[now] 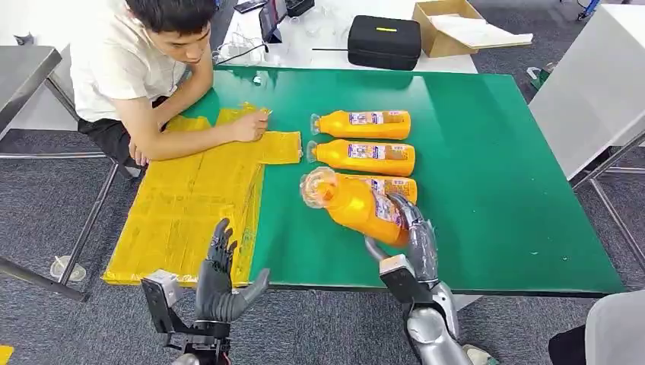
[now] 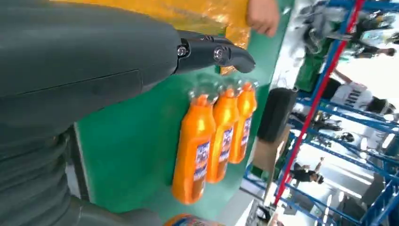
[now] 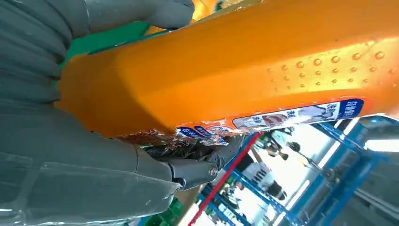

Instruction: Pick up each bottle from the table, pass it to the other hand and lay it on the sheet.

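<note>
Near the front edge of the green surface [image 1: 494, 175], the right hand [image 1: 417, 242] grips an orange bottle [image 1: 356, 205] around its lower body, fingers [image 1: 403, 209] wrapped over the label, and holds it tilted above the surface with its clear cap toward the yellow sheet [image 1: 190, 205]. The right wrist view shows the bottle's glossy plastic wall, a patch of raised dots and a crinkled label edge under the fingers. Three more bottles lie on their sides in a row behind it, caps pointing at the sheet: the far bottle [image 1: 363, 124], the middle bottle [image 1: 365, 157] and the near bottle [image 1: 392, 186], partly hidden by the held one. To their right the green surface is bare out to its far corner. The left hand [image 1: 219, 277] hovers at the front edge beside the sheet's corner, fingers apart and upright, holding nothing. The sheet is wrinkled and shiny; a person's hand [image 1: 249, 126] rests on its far end.
</note>
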